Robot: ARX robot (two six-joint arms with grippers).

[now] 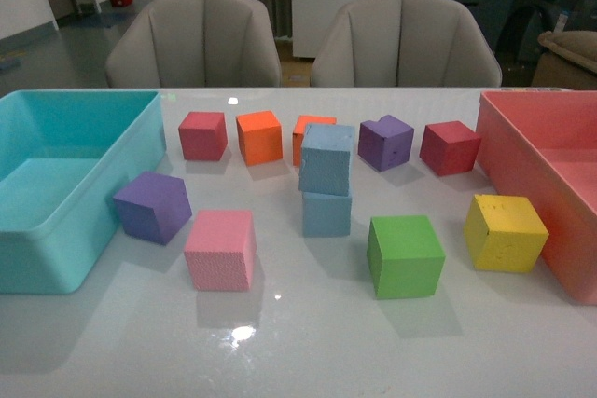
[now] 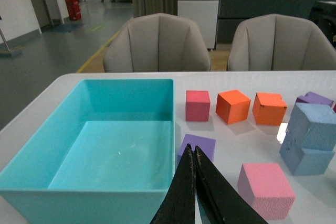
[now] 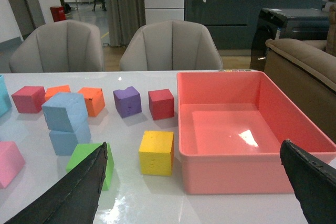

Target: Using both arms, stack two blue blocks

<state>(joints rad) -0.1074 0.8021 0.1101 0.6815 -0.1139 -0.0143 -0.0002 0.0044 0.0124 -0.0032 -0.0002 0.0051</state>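
**Blue on blue, mid-table**

Scanning from the left, we meet the teal bin (image 1: pixel 56 184) at the table's edge, then a purple cube (image 1: pixel 152 206) and a pink cube (image 1: pixel 220 249) just beside it. At the centre stand the two blue blocks: the upper blue block (image 1: pixel 326 158) rests on the lower blue block (image 1: pixel 326 213), turned a little askew (its corners overhang). Behind them run a red cube (image 1: pixel 202 135) and an orange cube (image 1: pixel 259 137). Further right lie a green cube (image 1: pixel 405 255), a yellow cube (image 1: pixel 505 232) and the pink bin (image 1: pixel 550 174).

Our left gripper (image 2: pixel 195 153) has its fingers pressed together, holding nothing. Our right gripper (image 3: pixel 197 174) is spread wide and empty.
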